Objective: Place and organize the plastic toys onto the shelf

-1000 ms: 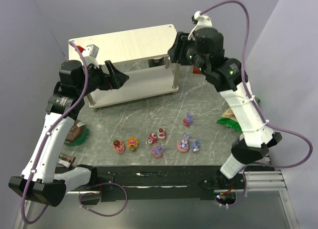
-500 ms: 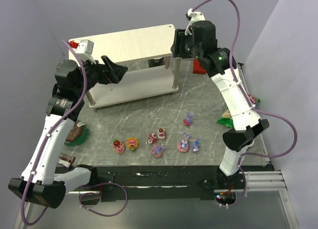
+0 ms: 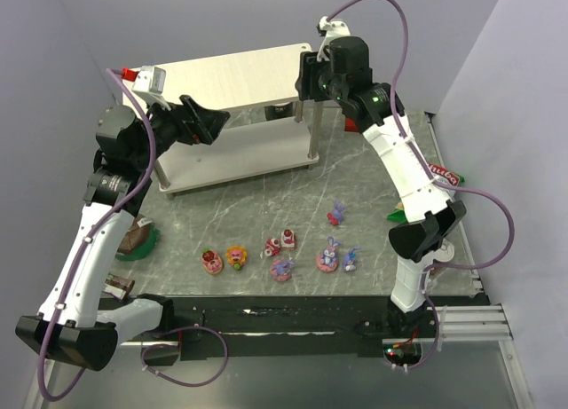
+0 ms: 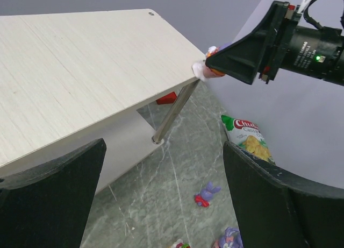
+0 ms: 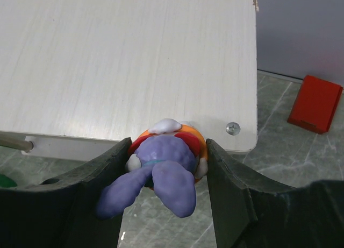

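Our right tool (image 5: 167,154) pinches a purple bunny (image 5: 164,175) over the corner of the shelf (image 5: 107,59); left tool (image 4: 164,170) spread, empty. Next, we'd carry it inward, then release.

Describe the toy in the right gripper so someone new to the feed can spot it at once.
Find the shelf at the far side of the table; at its top board's right end hangs the right gripper. Between its fingers is a purple bunny on an orange base, the only toy off the table; the other toys sit in a cluster in front of the shelf.
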Robot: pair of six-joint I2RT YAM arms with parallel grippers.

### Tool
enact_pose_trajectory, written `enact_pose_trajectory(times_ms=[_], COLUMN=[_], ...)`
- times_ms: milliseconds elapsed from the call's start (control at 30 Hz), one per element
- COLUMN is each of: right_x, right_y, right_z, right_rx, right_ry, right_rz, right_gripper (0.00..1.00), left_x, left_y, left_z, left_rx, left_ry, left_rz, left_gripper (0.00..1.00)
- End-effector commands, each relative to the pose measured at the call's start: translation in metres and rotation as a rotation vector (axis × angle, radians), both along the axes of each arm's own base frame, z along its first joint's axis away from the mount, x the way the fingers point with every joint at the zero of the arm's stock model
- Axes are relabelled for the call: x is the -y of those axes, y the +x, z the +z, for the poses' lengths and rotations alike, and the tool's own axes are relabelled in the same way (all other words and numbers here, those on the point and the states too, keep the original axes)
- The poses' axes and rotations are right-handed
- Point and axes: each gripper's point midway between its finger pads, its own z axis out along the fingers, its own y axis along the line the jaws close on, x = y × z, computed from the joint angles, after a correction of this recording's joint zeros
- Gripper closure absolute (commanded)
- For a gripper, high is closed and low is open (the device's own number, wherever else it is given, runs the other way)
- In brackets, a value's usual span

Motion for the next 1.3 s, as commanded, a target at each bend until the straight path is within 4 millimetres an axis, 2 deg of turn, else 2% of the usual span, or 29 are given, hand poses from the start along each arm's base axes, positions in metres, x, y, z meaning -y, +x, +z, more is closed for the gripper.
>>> enact_pose_trajectory(times_ms=[0, 367, 600, 900, 1133, 1167, 1267], right_x=[-0.005, -0.013, -0.011, -0.013, -0.018, -0.017, -0.016], right_y=[0.007, 0.023, 0.035, 0.044, 0.045, 0.044, 0.046], right_z=[0.034, 0.022, 0.011, 0.014, 0.017, 0.027, 0.03], right_rx=[0.103, 0.07, 0.055, 0.065, 0.089, 0.122, 0.143], right_ry=[0.056, 0.078, 0.082, 0.12, 0.12, 0.128, 0.134], right_rz=[0.005, 0.016, 0.01, 0.015, 0.045, 0.048, 0.041], right_gripper=[0.91, 0.69, 0.62, 0.48, 0.33, 0.32, 0.27], left_x=[0.002, 0.0, 0.0, 0.001, 0.001, 0.0, -0.001], left_y=[-0.001, -0.001, -0.001, 0.001, 0.001, 0.001, 0.001], left_z=[0.01, 0.006, 0.004, 0.002, 0.002, 0.002, 0.002], left_rx=[0.055, 0.039, 0.032, 0.019, 0.018, 0.017, 0.018], left_ry=[-0.002, -0.012, -0.011, -0.018, -0.017, -0.016, -0.015], left_rz=[-0.01, 0.006, 0.007, 0.002, 0.007, 0.011, 0.016], left_gripper=[0.04, 0.04, 0.04, 0.04, 0.04, 0.04, 0.04])
